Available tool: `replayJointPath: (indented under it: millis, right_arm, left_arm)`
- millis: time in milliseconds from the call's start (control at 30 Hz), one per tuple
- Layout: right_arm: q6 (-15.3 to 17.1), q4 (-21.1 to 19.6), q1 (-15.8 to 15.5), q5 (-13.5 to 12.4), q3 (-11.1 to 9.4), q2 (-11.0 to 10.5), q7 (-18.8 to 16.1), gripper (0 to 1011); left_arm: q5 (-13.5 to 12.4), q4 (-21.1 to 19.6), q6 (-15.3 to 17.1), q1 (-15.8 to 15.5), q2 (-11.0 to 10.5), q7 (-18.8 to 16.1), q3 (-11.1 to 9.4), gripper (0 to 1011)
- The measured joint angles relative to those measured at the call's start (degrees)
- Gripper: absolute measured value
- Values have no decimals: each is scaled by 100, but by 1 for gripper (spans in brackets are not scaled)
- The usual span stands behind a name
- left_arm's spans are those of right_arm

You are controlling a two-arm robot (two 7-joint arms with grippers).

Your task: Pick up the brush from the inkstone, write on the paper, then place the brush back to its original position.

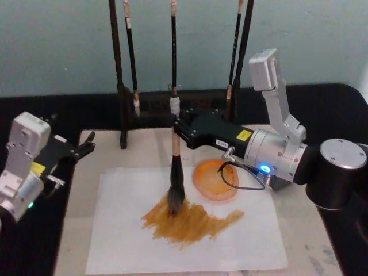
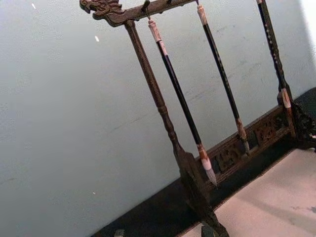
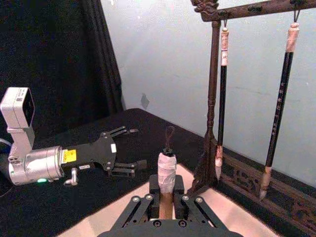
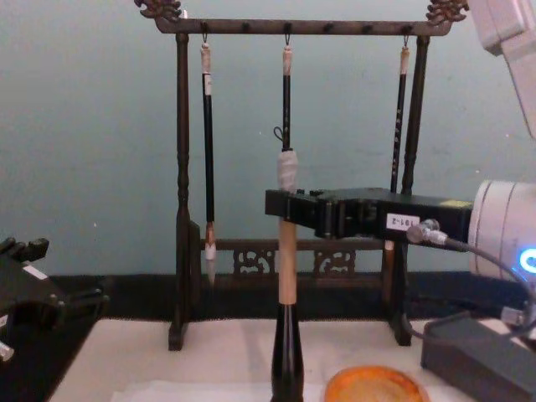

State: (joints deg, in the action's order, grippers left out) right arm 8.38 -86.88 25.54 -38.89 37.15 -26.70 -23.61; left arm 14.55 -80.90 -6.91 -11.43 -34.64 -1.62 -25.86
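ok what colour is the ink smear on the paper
Orange-brown smear on the white paper beneath the brush; clearest in the head view.

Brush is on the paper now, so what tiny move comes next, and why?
Probably a short sideways sweep: the right tool grips the brush upright, its tuft pressed into the brown strokes on the paper, and there is bare white paper beside them.

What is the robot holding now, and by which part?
The right gripper holds the brush by its upper handle; the left gripper holds nothing.

R gripper (image 3: 167, 201) clamps brush (image 3: 167, 170) upright; L gripper (image 3: 126, 150) apart, fingers spread.
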Motion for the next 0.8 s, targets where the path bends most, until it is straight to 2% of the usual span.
replayJointPath:
  millis: [233,433,800]
  right_arm:
    - [-3,-5,5,21,13,-3,3,160]
    - [-39,-118,70,334,92,7,-50,160]
    - [-93,-357,56,552,63,68,-210,160]
  left_arm:
    - [0,0,0,0,0,0,0,1010]
    - [0,0,0,0,0,0,0,1010]
    - [0,0,0,0,0,0,0,1010]
